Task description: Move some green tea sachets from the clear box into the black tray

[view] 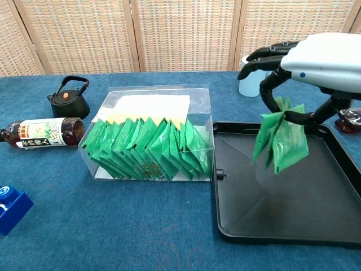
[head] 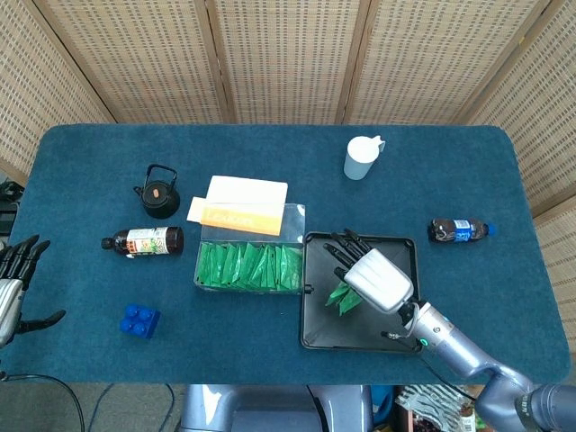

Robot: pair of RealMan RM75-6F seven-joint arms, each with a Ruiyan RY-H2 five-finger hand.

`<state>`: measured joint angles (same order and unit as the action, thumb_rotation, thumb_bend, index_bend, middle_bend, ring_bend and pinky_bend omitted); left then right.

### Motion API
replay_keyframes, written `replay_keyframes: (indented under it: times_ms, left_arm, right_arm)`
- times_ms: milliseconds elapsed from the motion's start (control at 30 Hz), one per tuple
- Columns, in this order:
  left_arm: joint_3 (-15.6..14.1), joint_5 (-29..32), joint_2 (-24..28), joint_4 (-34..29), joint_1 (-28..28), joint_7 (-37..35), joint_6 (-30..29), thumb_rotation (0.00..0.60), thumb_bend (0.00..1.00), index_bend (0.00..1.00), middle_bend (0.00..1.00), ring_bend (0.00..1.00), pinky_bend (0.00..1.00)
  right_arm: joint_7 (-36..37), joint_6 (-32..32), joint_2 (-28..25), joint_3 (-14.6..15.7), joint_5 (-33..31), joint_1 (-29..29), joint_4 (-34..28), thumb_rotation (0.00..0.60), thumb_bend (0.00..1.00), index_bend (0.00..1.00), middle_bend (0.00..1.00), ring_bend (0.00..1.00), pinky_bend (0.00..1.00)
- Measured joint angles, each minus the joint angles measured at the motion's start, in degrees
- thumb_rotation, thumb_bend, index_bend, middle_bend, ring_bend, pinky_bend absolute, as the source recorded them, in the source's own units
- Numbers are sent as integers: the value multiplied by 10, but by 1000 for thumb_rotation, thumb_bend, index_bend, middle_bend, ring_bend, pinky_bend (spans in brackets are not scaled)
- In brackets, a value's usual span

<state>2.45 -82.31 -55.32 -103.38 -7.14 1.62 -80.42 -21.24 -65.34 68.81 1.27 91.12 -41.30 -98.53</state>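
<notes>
My right hand point(head: 376, 275) point(view: 307, 59) hangs over the black tray point(head: 401, 251) point(view: 293, 226), pinching a small bunch of green tea sachets point(head: 343, 298) point(view: 280, 141) that dangle above the tray floor. The clear box point(head: 249, 267) point(view: 148, 149) stands left of the tray and holds a row of several green sachets standing on edge. My left hand point(head: 13, 279) shows only at the far left edge of the head view, fingers spread, holding nothing, far from the box.
A black teapot point(head: 159, 192) point(view: 68, 98), a lying brown bottle point(head: 143, 241) point(view: 37, 132) and a blue brick point(head: 140, 320) point(view: 9, 208) lie left of the box. A white cup point(head: 361, 157) stands at the back, a small dark bottle point(head: 458, 230) right of the tray. Yellow-white packet point(head: 238, 205) behind the box.
</notes>
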Motion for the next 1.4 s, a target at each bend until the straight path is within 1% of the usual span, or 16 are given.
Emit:
replay_keyframes:
  times_ms: [33, 67, 100, 133, 167, 200, 267, 367, 433, 500, 667, 867, 967, 1100, 1233, 1400]
  left_arm:
    - [0, 0, 0, 0, 0, 1, 0, 600, 56, 0, 0, 0, 0]
    - [0, 0, -1, -1, 0, 3, 0, 600, 56, 0, 0, 0, 0]
    - [-1, 0, -1, -1, 0, 5, 1, 600, 56, 0, 0, 0, 0]
    - [-1, 0, -1, -2, 0, 6, 1, 600, 56, 0, 0, 0, 0]
    - [-1, 1, -1, -2, 0, 6, 2, 600, 56, 0, 0, 0, 0]
    - [-1, 2, -1, -3, 0, 6, 2, 600, 57, 0, 0, 0, 0]
    - [-1, 4, 0, -2, 0, 4, 2, 600, 57, 0, 0, 0, 0]
    - [0, 6, 0, -1, -1, 1, 5, 600, 57, 0, 0, 0, 0]
    - [0, 6, 0, -1, -3, 1, 8, 600, 56, 0, 0, 0, 0]
    - [-1, 4, 0, -1, -2, 1, 8, 600, 56, 0, 0, 0, 0]
    - [-2, -3, -1, -1, 0, 1, -1, 600, 57, 0, 0, 0, 0]
    - [-4, -19, -12, 6, 9, 4, -24, 600, 56, 0, 0, 0, 0]
    - [-5, -29, -21, 15, 14, 5, -38, 600, 57, 0, 0, 0, 0]
    - [-6, -39, -38, 38, 22, 3, -58, 600, 57, 0, 0, 0, 0]
    - [-6, -42, -45, 52, 28, -2, -68, 600, 56, 0, 0, 0, 0]
    - [-5, -44, -48, 63, 33, -10, -77, 600, 56, 0, 0, 0, 0]
  right_arm:
    - [-3, 4, 0, 0, -3, 1, 4, 600, 584, 488, 142, 30, 145]
    - [-7, 8, 0, -1, -6, 1, 6, 600, 487, 338, 77, 16, 132]
    - [-14, 12, 0, -2, -12, 2, 9, 600, 408, 224, 41, 7, 116]
    - [-28, 18, 1, -5, -24, 2, 12, 600, 271, 99, 8, 0, 89]
    - [-43, 22, 2, -7, -36, 2, 13, 600, 176, 30, 0, 0, 66]
    - [-60, 25, 3, -11, -50, 2, 14, 600, 135, 5, 0, 0, 57]
    - [-109, 30, 4, -22, -92, 3, 12, 600, 68, 0, 0, 0, 53]
    - [-165, 30, 0, -43, -164, 8, -8, 600, 56, 0, 0, 0, 53]
    - [-174, 23, -9, -56, -198, 14, -28, 600, 55, 0, 0, 0, 53]
    - [-165, 13, -19, -64, -205, 21, -47, 600, 55, 0, 0, 0, 53]
    - [-114, -35, -52, -76, -168, 53, -89, 600, 53, 0, 0, 0, 38]
    - [-31, -122, -75, -48, -73, 125, -96, 600, 23, 0, 0, 0, 1]
    - [14, -166, -73, -25, -35, 168, -79, 600, 2, 0, 0, 0, 0]
    - [55, -218, -52, -2, -15, 221, -37, 600, 0, 0, 0, 0, 0]
    - [53, -259, -20, 8, -9, 260, 11, 600, 0, 0, 0, 0, 0]
    - [41, -280, 15, 16, -15, 299, 47, 600, 0, 0, 0, 0, 0]
